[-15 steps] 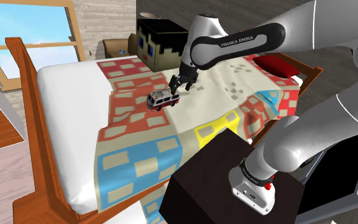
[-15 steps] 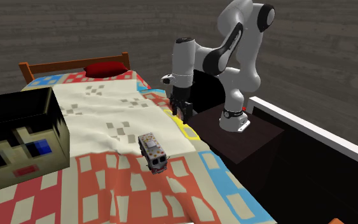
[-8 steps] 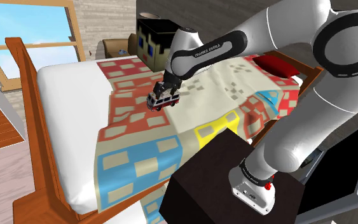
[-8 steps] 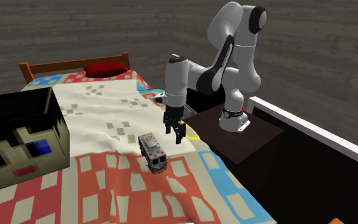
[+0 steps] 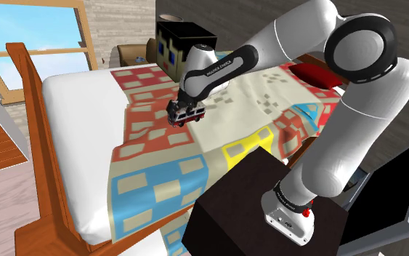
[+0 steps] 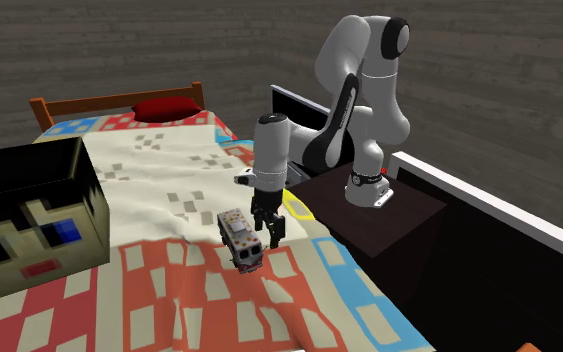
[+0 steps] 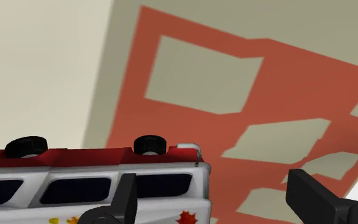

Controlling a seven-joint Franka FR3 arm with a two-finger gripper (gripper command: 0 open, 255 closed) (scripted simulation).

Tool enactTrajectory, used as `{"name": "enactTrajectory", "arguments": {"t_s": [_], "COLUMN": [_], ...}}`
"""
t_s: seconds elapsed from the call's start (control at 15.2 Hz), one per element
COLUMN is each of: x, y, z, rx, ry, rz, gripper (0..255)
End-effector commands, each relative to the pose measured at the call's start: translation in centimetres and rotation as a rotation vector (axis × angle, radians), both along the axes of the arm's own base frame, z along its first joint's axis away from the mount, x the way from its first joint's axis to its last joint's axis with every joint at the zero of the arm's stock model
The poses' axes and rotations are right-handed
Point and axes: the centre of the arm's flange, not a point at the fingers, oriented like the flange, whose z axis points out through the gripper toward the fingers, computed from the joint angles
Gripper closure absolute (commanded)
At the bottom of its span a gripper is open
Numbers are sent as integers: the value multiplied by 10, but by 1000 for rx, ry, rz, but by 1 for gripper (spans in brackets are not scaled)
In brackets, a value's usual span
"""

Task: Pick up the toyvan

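While jaws hang open at end of toy van, quilt around lies flat, bed frame well apart.

toy van: smooth, glossy body; matt black wheels
quilt: matt patchwork cloth
bed frame: smooth reddish wood
arm: glossy white shell
stand: matt dark box

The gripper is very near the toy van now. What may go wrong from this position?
1. The toy van sits off-centre in the wrist view: one finger overlaps its body and only its end lies within the open gripper. Closing here may pinch just that end, and the van could twist out.
2. Going lower, that finger may strike the van and push it across the quilt.
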Motion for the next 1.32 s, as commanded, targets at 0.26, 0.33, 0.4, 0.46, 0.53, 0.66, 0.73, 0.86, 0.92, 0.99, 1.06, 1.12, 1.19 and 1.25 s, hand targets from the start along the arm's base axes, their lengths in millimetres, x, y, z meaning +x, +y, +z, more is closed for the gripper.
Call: {"name": "enactTrajectory", "arguments": {"t_s": [0.26, 0.33, 0.4, 0.46, 0.53, 0.66, 0.73, 0.86, 0.92, 0.99, 1.06, 1.12, 1.19, 1.25], "x": [0, 0, 0, 0, 0, 0, 0, 0, 0, 0, 0, 0, 0, 0], "y": [2, 2, 2, 2, 2, 2, 2, 2, 2, 1, 2, 2, 2, 2], "z": [-20, -20, -20, -20, -20, -20, -20, -20, -14, -9, -4, 1, 7, 12], "rx": [0, 0, 0, 0, 0, 0, 0, 0, 0, 0, 0, 0, 0, 0], "ry": [-1, -1, -1, -1, -1, -1, -1, -1, -1, -1, -1, -1, -1, -1], "rz": [0, 0, 0, 0, 0, 0, 0, 0, 0, 0, 0, 0, 0, 0], "gripper": [255, 255, 255, 255, 255, 255, 255, 255, 255, 255, 255, 255, 255, 255]}}
